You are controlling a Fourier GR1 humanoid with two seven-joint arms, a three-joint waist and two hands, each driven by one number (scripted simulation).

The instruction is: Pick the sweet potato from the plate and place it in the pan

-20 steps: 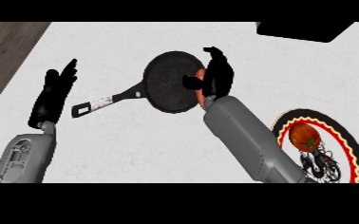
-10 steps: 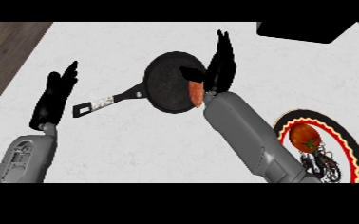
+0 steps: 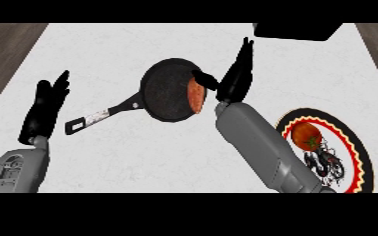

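The orange sweet potato (image 3: 196,95) lies inside the black pan (image 3: 167,90), against its right rim. My right hand (image 3: 235,75) stands just right of the pan with fingers straight up and thumb reaching over the potato, open and holding nothing. The patterned plate (image 3: 353,139) sits at the lower right, partly behind my right forearm, with a red tomato (image 3: 306,135) on it. My left hand (image 3: 46,107) rests open at the left, fingers up, near the pan's handle (image 3: 103,114).
A dark block (image 3: 297,30) sits at the counter's back right edge. The counter's left edge (image 3: 18,55) runs diagonally at the upper left, with dark floor beyond. White counter surface spreads around the pan.
My right hand uncurled from the sweet potato and rose to the right, leaving the potato in the pan. The left hand stayed put.
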